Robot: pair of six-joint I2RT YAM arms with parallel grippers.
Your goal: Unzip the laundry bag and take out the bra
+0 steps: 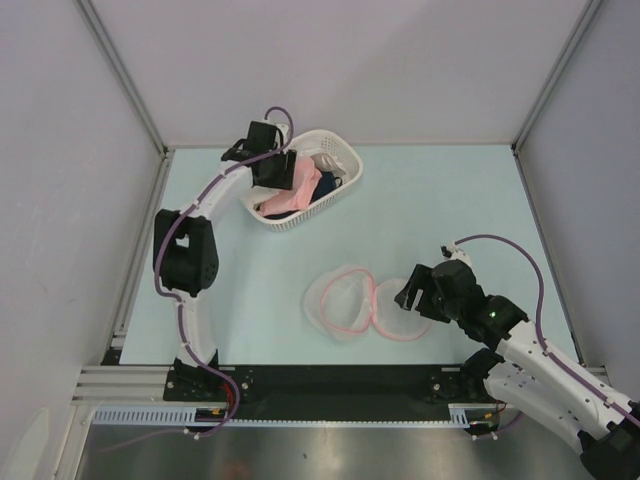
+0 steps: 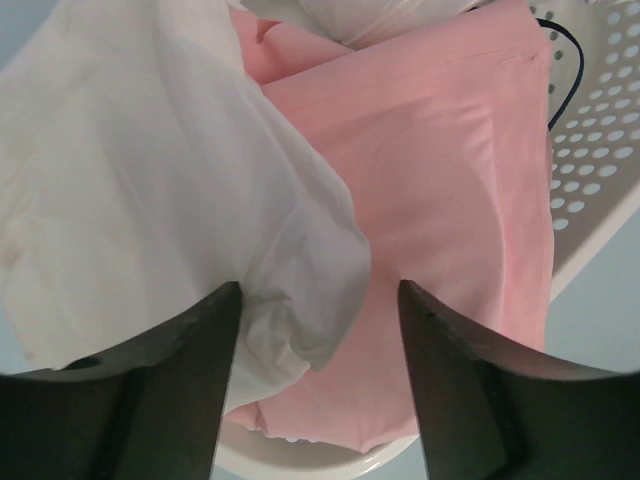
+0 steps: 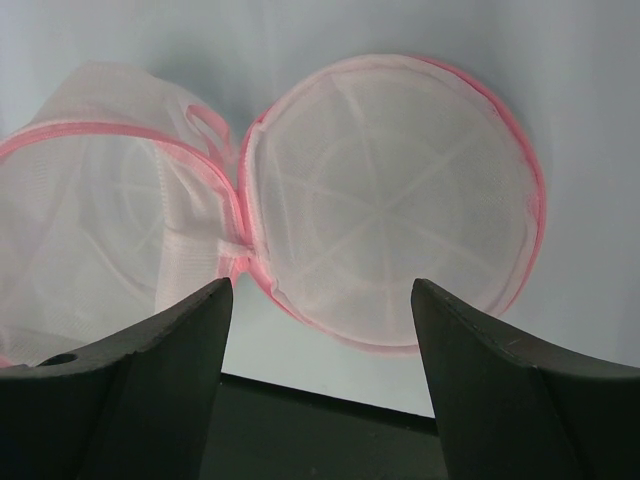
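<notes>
The laundry bag (image 1: 365,303) lies unzipped on the tabletop close to the near edge, about midway along it. Its two pink-edged mesh halves are spread side by side and joined at a hinge, and nothing pink shows inside them. The right tool (image 3: 320,285) hovers just beside the bag's right half, on the side toward the tabletop's right edge. Its fingers are spread wide and hold nothing. The bra (image 1: 288,195) sits in the white basket (image 1: 340,152), which stands toward the far edge, left of the middle. A dark blue cloth (image 1: 326,184) lies beside the bra in the basket. The left tool (image 2: 318,290) hangs over the basket with its fingers apart, not pinching anything. Below it a white cloth (image 2: 150,180) overlaps the pink fabric, and the basket's perforated wall shows to one side.
</notes>
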